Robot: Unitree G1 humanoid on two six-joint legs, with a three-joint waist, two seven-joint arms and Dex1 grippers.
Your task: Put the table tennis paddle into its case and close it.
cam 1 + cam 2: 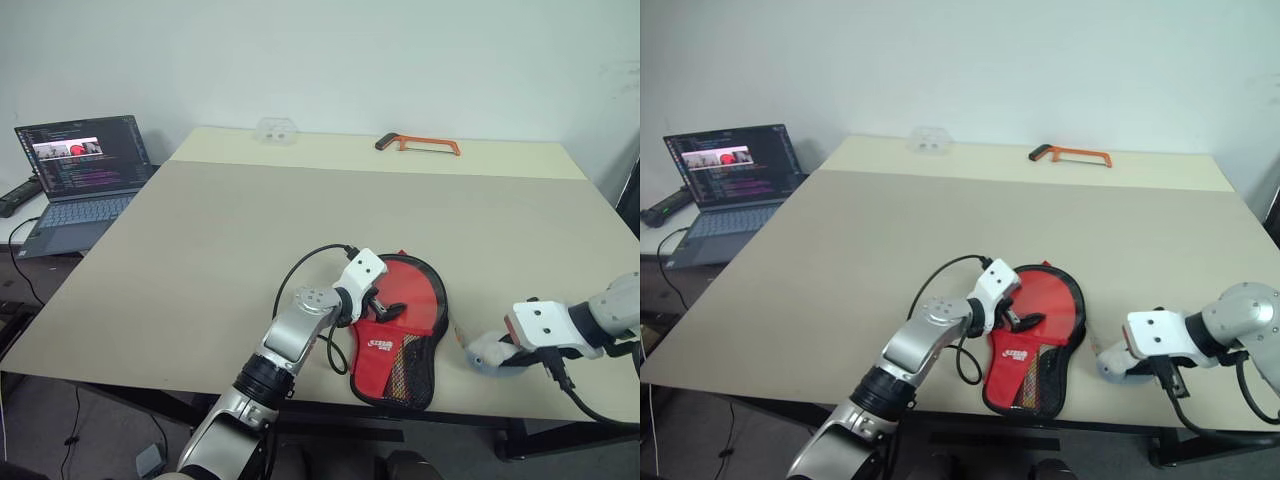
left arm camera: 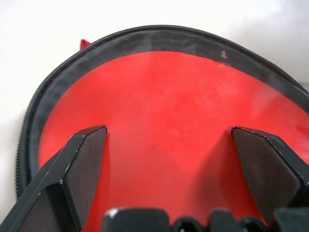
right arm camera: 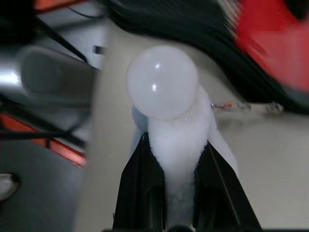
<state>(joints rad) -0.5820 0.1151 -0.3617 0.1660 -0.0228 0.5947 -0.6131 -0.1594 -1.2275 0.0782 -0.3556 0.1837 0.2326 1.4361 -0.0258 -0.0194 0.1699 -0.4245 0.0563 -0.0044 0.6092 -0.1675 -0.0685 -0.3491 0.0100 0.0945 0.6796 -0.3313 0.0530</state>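
Note:
The case (image 1: 432,345) lies flat near the table's front edge, round end away from me, with a red patch and mesh at its narrow end. The table tennis paddle's red face (image 1: 420,290) shows inside the case's black trim (image 2: 145,41); its handle is hidden. My left gripper (image 1: 385,308) hovers open over that red face, its fingers (image 2: 82,164) spread wide with nothing between them. To the right of the case, my right gripper (image 3: 177,145) is shut on the pale fuzzy charm (image 3: 164,82), which a short chain (image 3: 241,106) joins to the case. The charm (image 1: 487,352) rests just above the table.
An orange hacksaw (image 1: 420,144) and a small clear plastic piece (image 1: 278,130) lie at the table's far edge. An open laptop (image 1: 80,175) sits on a side table to the left. The case is close to the table's front edge (image 1: 330,395).

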